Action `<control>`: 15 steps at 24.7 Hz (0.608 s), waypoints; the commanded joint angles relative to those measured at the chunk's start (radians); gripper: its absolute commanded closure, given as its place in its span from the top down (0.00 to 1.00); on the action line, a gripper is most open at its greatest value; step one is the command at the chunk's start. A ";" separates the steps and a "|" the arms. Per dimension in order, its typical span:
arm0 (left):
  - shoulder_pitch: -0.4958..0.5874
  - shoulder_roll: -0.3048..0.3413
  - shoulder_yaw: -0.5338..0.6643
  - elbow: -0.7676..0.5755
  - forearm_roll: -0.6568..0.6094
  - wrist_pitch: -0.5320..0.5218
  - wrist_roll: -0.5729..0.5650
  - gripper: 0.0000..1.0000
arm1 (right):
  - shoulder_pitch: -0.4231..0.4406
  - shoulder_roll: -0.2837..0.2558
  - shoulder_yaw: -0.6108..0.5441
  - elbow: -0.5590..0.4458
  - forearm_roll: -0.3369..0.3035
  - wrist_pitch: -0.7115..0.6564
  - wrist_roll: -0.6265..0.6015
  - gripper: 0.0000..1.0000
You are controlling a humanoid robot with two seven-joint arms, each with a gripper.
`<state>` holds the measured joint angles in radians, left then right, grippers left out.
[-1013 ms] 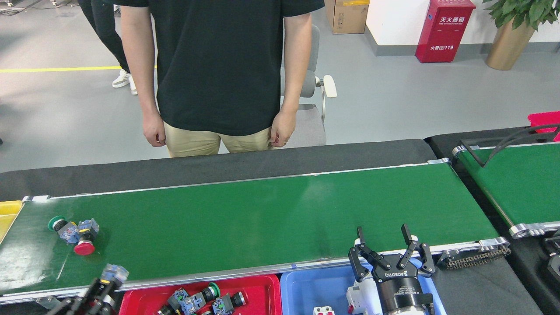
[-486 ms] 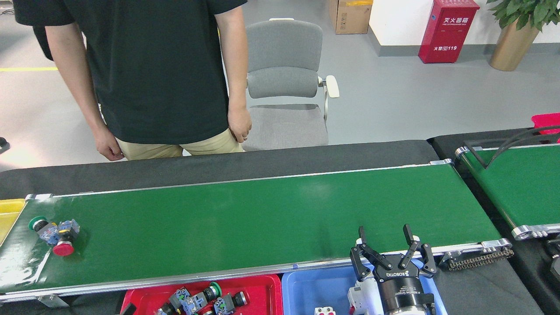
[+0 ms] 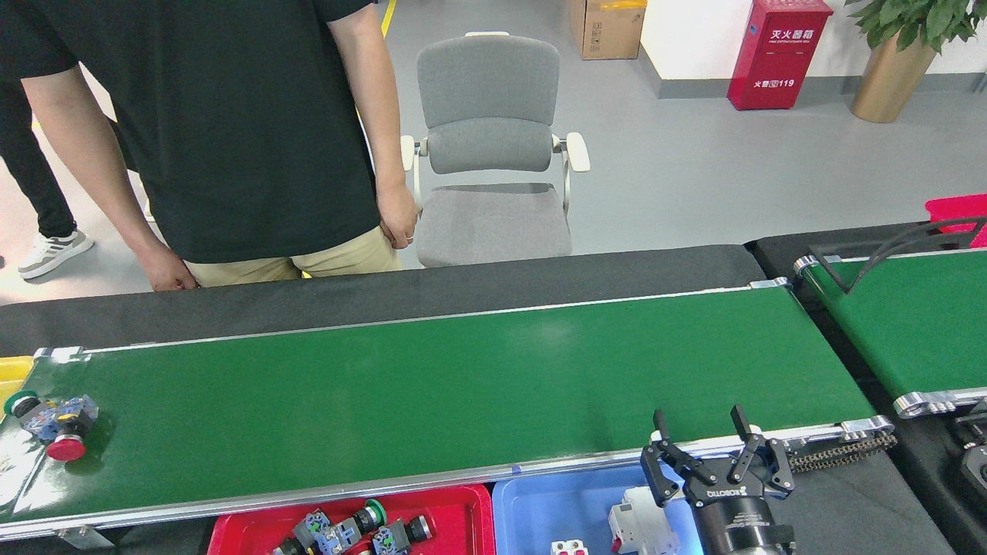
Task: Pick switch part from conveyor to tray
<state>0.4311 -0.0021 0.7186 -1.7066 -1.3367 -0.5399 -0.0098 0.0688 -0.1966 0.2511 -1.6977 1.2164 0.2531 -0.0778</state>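
At the far left end of the conveyor (image 3: 463, 385) you've got two switch parts (image 3: 48, 426) lying touching, one w/ a green cap, one w/ a red cap, blue bodies between. Over the last sec they ride steadily left w/ the belt; now they're right at the end roller, just beside the yellow bin (image 3: 14, 370) off that end. My read: the pick window is nearly gone, and they'll likely drop off the belt end unless you go now.

Your left hand isn't in view now; a sec ago its tip showed at the lower left edge near the parts, then it dropped out. So nothing is near enough to grab them.

Your right hand (image 3: 717, 462) sits at the near rail, well apart from the parts, fingers spread and empty. It has shifted a bit right and lower vs half a sec ago, hovering over the blue tray (image 3: 570, 509), which holds white parts. The red tray (image 3: 247, 528) next to it already holds several switch parts.

Behind the tabletop (image 3: 540, 274) the person (image 3: 231, 131) has stepped left, uncovering the grey chair (image 3: 490, 154). Not reaching in, so no obstruction.

The 2nd green belt (image 3: 910, 316) at right is bare.
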 commanded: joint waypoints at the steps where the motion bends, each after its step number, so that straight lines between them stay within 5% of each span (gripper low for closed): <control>1: -0.012 0.016 -0.018 -0.012 -0.001 0.000 0.008 1.00 | 0.014 -0.009 -0.061 -0.008 -0.011 -0.092 -0.005 1.00; 7: -0.026 0.062 -0.071 -0.010 0.005 -0.052 0.008 1.00 | 0.082 0.000 -0.200 -0.008 -0.029 -0.252 -0.004 1.00; 15: -0.035 0.076 -0.054 -0.005 0.007 -0.118 0.008 1.00 | 0.117 0.002 -0.211 -0.008 -0.029 -0.270 -0.005 1.00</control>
<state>0.4011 0.0634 0.6563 -1.7043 -1.3351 -0.6536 -0.0095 0.1896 -0.1960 0.0455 -1.6943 1.1897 -0.0119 -0.0728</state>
